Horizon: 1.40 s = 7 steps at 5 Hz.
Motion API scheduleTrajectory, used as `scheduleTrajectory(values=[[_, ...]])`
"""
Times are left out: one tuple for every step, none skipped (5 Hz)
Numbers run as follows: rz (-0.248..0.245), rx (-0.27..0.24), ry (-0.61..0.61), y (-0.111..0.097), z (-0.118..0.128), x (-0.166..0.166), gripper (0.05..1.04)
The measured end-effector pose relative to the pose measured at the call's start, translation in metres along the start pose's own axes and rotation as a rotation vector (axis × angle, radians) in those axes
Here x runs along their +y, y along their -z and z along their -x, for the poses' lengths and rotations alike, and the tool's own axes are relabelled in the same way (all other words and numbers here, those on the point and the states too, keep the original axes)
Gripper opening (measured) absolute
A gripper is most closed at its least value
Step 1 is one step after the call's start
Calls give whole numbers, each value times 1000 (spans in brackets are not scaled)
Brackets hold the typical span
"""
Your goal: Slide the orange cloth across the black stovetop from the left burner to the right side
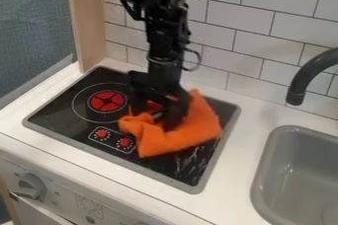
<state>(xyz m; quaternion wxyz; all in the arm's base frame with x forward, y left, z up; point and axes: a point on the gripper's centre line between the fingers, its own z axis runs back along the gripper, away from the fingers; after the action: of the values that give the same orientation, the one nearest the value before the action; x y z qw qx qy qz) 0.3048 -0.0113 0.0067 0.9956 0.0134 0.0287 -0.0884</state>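
From where I stand, the black hand [155,116] is down at an orange cloth [173,137], on the half of the black hob [59,110] nearer the sink [263,169]. The cloth lies crumpled: one corner pokes up toward the hob's back edge, another reaches near its sink-side edge, and a lower one hangs toward the front edge. A fold of it shows right beside the hand; the hand is open, but whether it has hold of the cloth, I cannot tell.

Toward the hob's left edge sits a red burner mark [107,101] inside a thin pale ring. Nearer the front edge, a white-outlined panel carries two red dials [124,142], the right one just beside the cloth. Pale streaks show on the hob near its front right corner.

The hob is set in the white worktop [247,157], with the grey sink toward the right edge and a dark tap [310,76] bending over from the right. White tiles [254,31] rise behind the back edge, and a grey knob [29,185] is on the front panel below
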Motion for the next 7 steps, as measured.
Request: scheduleTrajectory(values=[[-9, 0, 23, 0, 4, -10, 999], [-24, 13, 0, -1, 6, -9, 999], [-66, 45, -39, -6, 13, -12, 999], [-55, 58, -52, -10, 17, -13, 999], [-38, 58, -61, -22, 22, -14, 999], [-26, 24, -73, -44, 25, -10, 999], [1, -21, -82, -65, 31, -9, 999]])
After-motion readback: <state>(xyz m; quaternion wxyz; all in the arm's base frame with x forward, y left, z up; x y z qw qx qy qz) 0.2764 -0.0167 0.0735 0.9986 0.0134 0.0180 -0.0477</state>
